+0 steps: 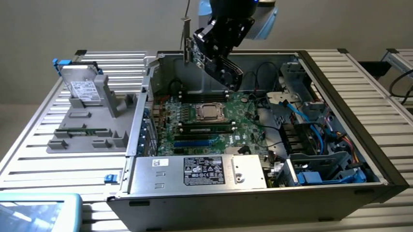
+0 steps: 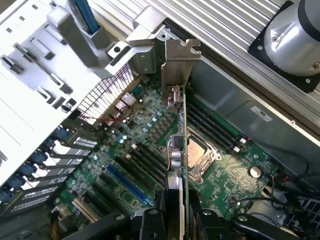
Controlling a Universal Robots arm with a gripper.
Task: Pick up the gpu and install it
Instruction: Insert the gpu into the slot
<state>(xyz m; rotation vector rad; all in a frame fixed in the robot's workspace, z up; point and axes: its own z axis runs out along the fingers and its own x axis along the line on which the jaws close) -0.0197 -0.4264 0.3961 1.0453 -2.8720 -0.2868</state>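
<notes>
The gpu (image 1: 195, 47) hangs on edge over the back of the open computer case (image 1: 342, 96), with its silver end bracket (image 1: 186, 36) towards the exterior view's left. My gripper (image 1: 216, 41) is shut on it from above. In the wrist view the gpu (image 2: 183, 150) appears edge-on, its bracket (image 2: 179, 62) at the far end, and my gripper (image 2: 180, 222) clamps the near end between black fingers (image 2: 150, 222). Beneath the card lie the green motherboard (image 2: 145, 150), its processor socket (image 2: 201, 157) and a blue slot (image 2: 127, 184).
A silver power supply (image 1: 200, 171) fills the case's near side, and blue cables and drive cages (image 1: 322, 164) crowd the exterior view's right. A grey fixture (image 1: 90, 125) at the exterior view's left holds a silver drive (image 1: 84, 89) and a memory stick (image 1: 84, 129).
</notes>
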